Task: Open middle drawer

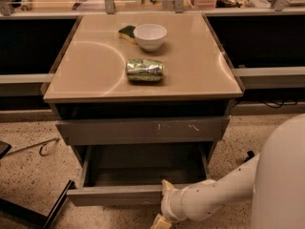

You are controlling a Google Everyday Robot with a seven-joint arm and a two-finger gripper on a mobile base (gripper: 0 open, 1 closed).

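Observation:
The middle drawer (119, 194) is pulled out below the larger grey front with pale scratch marks (143, 130). Its grey box inside (143, 168) is open to view and looks empty. My gripper (163, 203) is at the drawer's front panel, right of its middle, on the white arm (214, 192) that comes in from the lower right. One fingertip (167, 185) hooks over the panel's top edge and the other (159, 222) lies in front of the panel, but the gripper is open, not shut on the panel. The lowest front is hidden.
On the tan cabinet top (86, 70) lie a green can on its side (145, 70), a white bowl (150, 36) and a sponge (127, 32) behind it. My white body (281, 175) fills the lower right. A black frame (43, 209) and cable lie on the speckled floor at left.

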